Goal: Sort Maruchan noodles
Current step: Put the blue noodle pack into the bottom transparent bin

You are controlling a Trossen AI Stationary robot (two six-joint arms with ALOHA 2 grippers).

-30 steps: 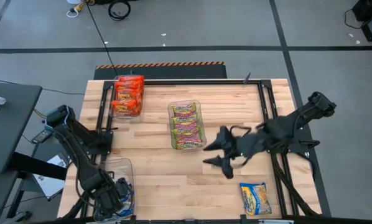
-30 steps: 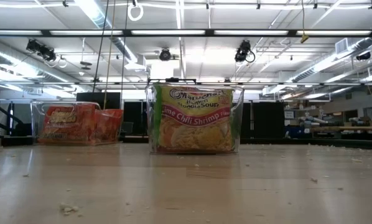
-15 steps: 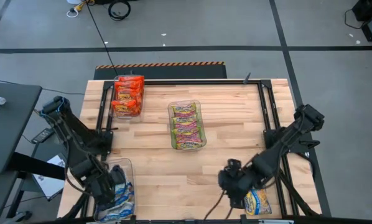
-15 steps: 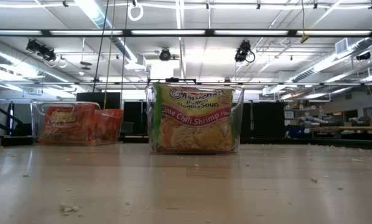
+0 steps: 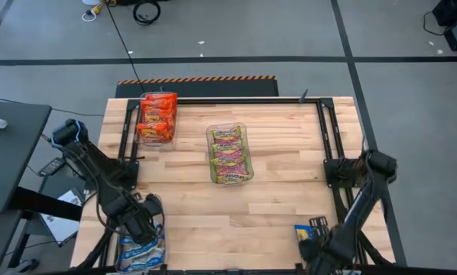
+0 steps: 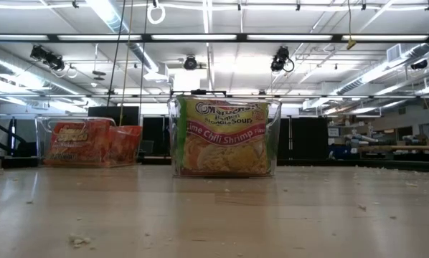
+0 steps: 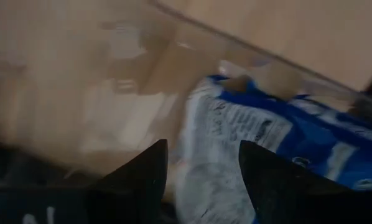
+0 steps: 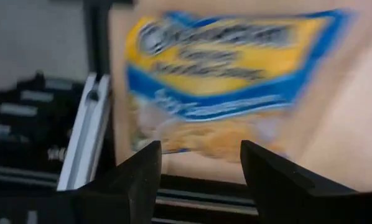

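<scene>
My left gripper (image 5: pixel 144 222) (image 7: pixel 201 148) is open above the clear bin (image 5: pixel 129 208) at the table's near left corner. Blue-white packets (image 5: pixel 140 251) (image 7: pixel 267 155) lie flat in that bin, beyond its fingers. At the near right corner my right gripper (image 5: pixel 312 246) (image 8: pixel 201 147) is open over a blue-yellow packet (image 5: pixel 302 229) (image 8: pixel 229 74), which lies flat on the wood; the arm hides most of it from above. Orange-red packets (image 5: pixel 157 118) (image 6: pixel 92 142) fill the far-left bin. Yellow-pink-green packets (image 5: pixel 230 155) (image 6: pixel 225 137) stand on edge in the middle bin.
A black metal frame (image 5: pixel 332 137) runs along the table's left, right and far sides; its rail (image 8: pixel 80 143) lies right beside the blue-yellow packet. Bare wood (image 5: pixel 282 137) stretches between the middle bin and the right rail.
My right arm has swung from the table's middle toward the near right corner and come down over the blue-yellow packet. My left gripper has drawn back from the near edge toward the far side of its bin, and the blue-white packets now show below it.
</scene>
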